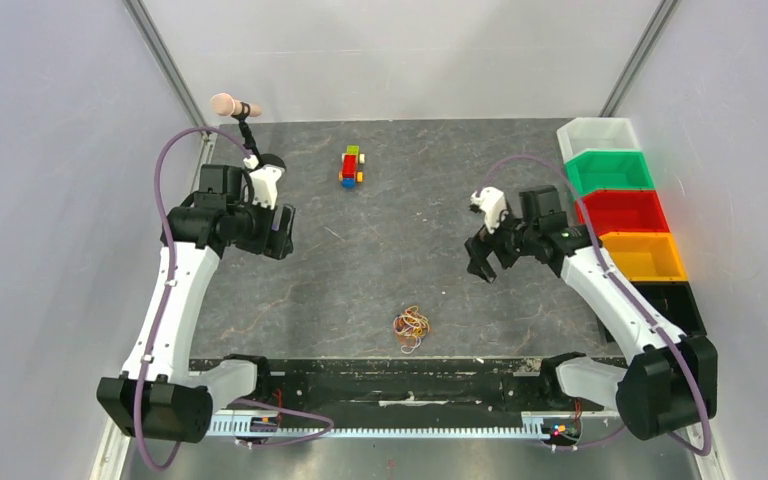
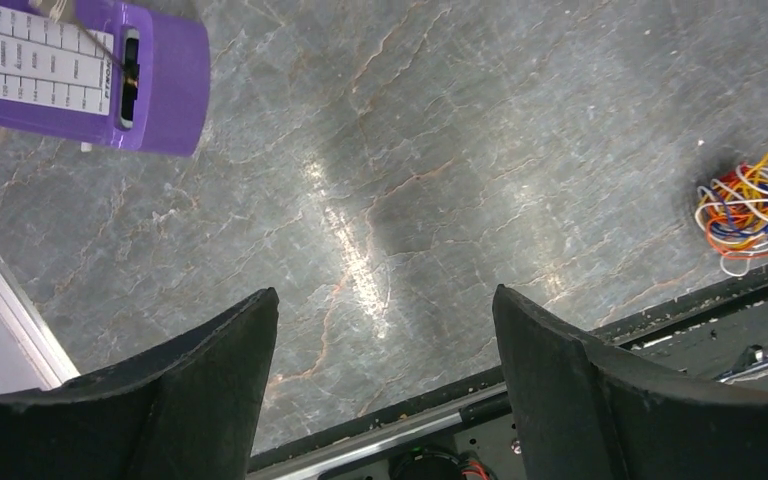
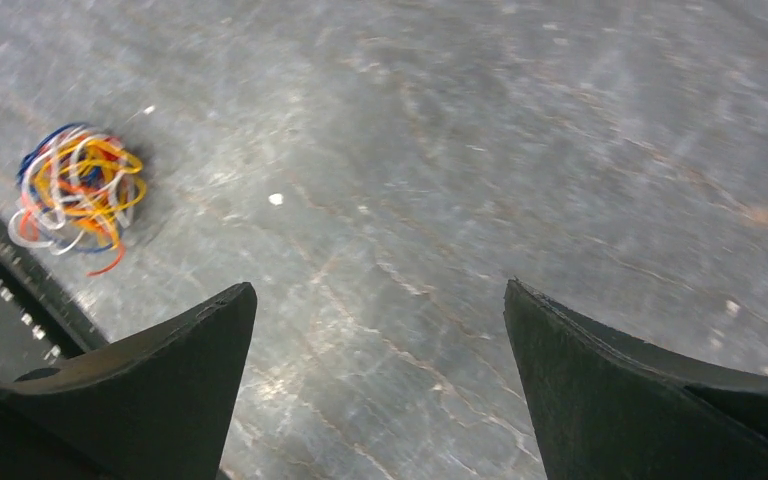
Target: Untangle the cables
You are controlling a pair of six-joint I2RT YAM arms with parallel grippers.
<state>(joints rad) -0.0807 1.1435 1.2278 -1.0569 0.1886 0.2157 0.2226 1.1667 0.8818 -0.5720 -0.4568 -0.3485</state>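
The cables (image 1: 411, 326) are a small bunch of thin looping wires in orange, yellow, red, blue and white. They lie on the grey table near its front edge, about midway between the arms. The bunch shows at the right of the left wrist view (image 2: 750, 208) and at the left of the right wrist view (image 3: 78, 190). My left gripper (image 1: 282, 233) hangs open and empty above the table at the left, far from the bunch (image 2: 385, 310). My right gripper (image 1: 480, 262) is open and empty, up and right of the bunch (image 3: 380, 300).
A toy train of coloured blocks (image 1: 351, 166) stands at the back middle. A pink microphone on a stand (image 1: 234, 105) is at the back left. A purple box (image 2: 90, 75) lies near the left gripper. Clear, green, red, orange and black bins (image 1: 628, 215) line the right edge.
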